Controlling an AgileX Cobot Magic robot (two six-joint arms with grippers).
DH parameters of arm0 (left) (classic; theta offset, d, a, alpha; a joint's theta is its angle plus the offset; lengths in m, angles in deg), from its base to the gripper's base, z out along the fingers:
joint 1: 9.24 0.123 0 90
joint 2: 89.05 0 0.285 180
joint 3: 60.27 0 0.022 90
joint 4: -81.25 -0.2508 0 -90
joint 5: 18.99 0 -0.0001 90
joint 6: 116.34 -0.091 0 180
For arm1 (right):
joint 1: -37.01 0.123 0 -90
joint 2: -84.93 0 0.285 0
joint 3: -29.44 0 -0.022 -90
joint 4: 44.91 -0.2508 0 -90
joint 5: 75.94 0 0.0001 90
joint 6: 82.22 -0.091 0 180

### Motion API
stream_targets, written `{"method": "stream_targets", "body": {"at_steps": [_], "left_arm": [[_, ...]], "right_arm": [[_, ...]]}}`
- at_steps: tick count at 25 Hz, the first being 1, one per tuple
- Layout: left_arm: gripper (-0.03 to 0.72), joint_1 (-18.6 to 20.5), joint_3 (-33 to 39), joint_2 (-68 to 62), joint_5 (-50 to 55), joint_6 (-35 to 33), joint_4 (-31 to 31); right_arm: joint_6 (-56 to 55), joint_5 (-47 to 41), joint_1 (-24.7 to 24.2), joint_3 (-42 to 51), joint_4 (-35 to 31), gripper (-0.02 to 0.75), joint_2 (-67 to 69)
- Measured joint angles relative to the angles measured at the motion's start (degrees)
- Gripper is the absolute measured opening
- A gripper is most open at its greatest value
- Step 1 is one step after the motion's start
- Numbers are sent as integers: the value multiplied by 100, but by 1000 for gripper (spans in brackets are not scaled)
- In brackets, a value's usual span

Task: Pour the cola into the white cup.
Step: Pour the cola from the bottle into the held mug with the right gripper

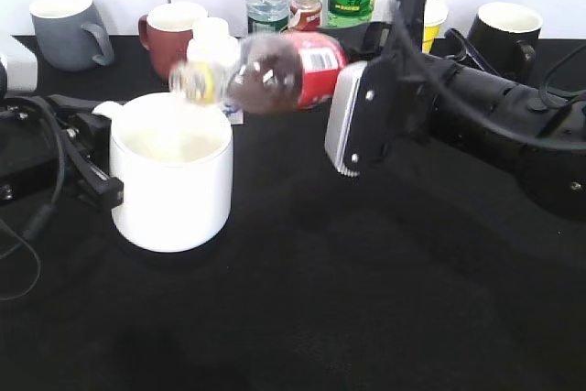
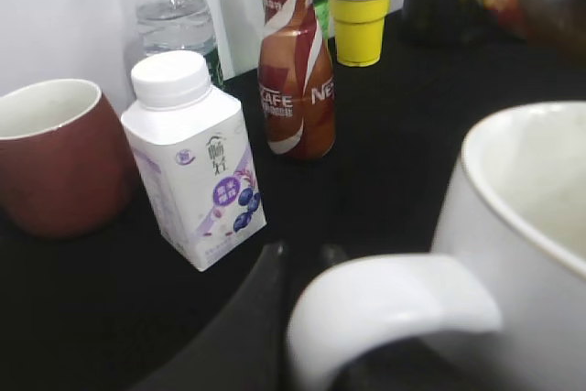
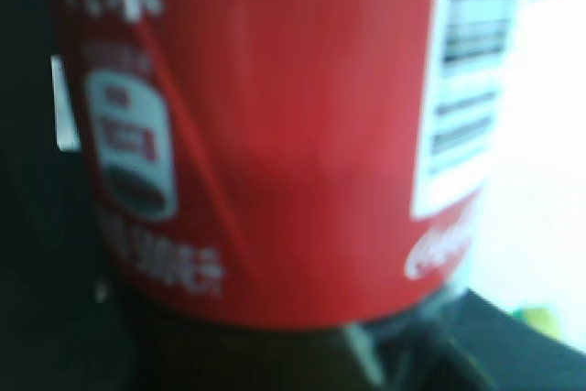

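Two end effectors engaged: right end effector (image 1: pixel 341 70) grips cola (image 1: pixel 275 70) tipped toward 9 o'clock over white cup (image 1: pixel 171 176); left end effector (image 1: pixel 96 167) clamps its handle, steadying it.

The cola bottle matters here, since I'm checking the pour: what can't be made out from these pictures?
- Exterior view: the mouth of the cola bottle is motion-blurred, so cap and stream can't be told.
- Right wrist view: the red label fills the frame, hiding the right gripper's fingers.
- Left wrist view: the white cup is cut off by the edge; its bottom isn't shown.
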Motion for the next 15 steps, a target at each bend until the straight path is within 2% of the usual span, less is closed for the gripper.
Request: {"method": "stream_targets", "body": {"at_steps": [9, 15], "left_arm": [[62, -7, 0, 0, 258, 0, -294], [62, -7, 0, 0, 210, 0, -303]], "right_arm": [[1269, 168, 0, -12, -238, 375, 0], [1723, 342, 0, -159, -326, 373, 0]]}}
